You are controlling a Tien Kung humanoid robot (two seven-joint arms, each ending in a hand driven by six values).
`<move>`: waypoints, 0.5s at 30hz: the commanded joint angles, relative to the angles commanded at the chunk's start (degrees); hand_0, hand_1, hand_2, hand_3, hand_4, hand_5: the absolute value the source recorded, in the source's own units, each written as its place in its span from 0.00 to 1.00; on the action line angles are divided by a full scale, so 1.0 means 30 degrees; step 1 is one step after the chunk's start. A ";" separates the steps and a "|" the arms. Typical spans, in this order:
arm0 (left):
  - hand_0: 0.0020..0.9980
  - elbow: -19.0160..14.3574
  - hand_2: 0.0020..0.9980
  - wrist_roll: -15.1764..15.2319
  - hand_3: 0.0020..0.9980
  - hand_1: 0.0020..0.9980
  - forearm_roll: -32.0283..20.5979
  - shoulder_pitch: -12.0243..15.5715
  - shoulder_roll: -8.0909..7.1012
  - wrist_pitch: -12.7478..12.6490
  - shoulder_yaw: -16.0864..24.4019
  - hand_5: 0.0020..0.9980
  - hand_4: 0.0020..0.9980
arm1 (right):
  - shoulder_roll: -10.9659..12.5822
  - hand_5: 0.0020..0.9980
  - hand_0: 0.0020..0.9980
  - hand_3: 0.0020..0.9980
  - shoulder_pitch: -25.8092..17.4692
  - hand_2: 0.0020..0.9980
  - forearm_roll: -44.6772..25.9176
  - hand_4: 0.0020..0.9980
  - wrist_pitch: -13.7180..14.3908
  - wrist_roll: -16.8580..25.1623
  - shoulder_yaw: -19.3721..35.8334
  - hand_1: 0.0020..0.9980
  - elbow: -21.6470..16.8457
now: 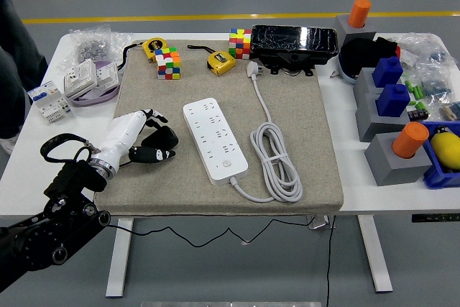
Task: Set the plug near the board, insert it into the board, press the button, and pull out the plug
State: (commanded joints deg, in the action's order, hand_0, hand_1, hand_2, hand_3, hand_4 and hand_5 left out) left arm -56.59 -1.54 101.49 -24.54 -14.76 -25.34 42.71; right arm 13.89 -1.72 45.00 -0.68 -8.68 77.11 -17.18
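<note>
A white power strip (214, 139) lies slantwise on the grey mat (302, 127), its round button (229, 164) near its front end. Its own white cord (277, 156) is coiled to its right and ends in a white plug (251, 69) at the back. My left hand (149, 133), white with black fingers, is left of the strip, with its fingers curled on a black plug (158, 147). The plug rests low over the mat, a few centimetres from the strip's left edge. A thin black cable runs from it toward the table's front edge. My right hand is out of view.
Two colourful cubes (168, 62) (240, 42), two yellow tape measures (220, 60) and a black box (293, 41) line the mat's back. White sockets (86, 79) lie at the left. Grey blocks with blue and orange pieces (392, 102) stand at the right. A person's leg (14, 48) shows at the top left.
</note>
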 joint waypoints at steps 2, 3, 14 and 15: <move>0.58 0.0058 0.52 -0.0106 0.56 0.51 -0.0158 -0.0022 0.0020 -0.0024 -0.0009 0.11 0.85 | 0.0014 0.41 0.53 0.54 0.0006 0.62 0.0008 0.89 0.0002 0.0002 0.0005 0.63 -0.0019; 0.58 0.0074 0.52 -0.0149 0.56 0.51 -0.0183 -0.0034 0.0030 -0.0055 -0.0023 0.11 0.85 | 0.0016 0.41 0.53 0.54 0.0009 0.62 0.0008 0.89 0.0004 0.0002 0.0014 0.63 -0.0015; 0.38 0.0046 0.45 -0.0413 0.53 0.36 -0.0781 -0.0088 0.0097 0.0071 -0.0124 0.00 0.62 | 0.0023 0.41 0.53 0.54 0.0024 0.62 0.0042 0.89 0.0072 0.0099 0.0036 0.63 -0.0045; 0.38 -0.0006 0.45 -0.0437 0.53 0.36 -0.0830 -0.0087 0.0099 0.0109 -0.0132 0.00 0.62 | 0.0024 0.41 0.53 0.54 0.0024 0.62 0.0040 0.89 0.0075 0.0105 0.0037 0.63 -0.0054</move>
State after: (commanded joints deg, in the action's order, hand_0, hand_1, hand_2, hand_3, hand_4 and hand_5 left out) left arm -56.61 -2.85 99.00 -24.80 -14.46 -25.01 42.32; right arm 13.96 -1.65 45.12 -0.46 -8.36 77.22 -17.34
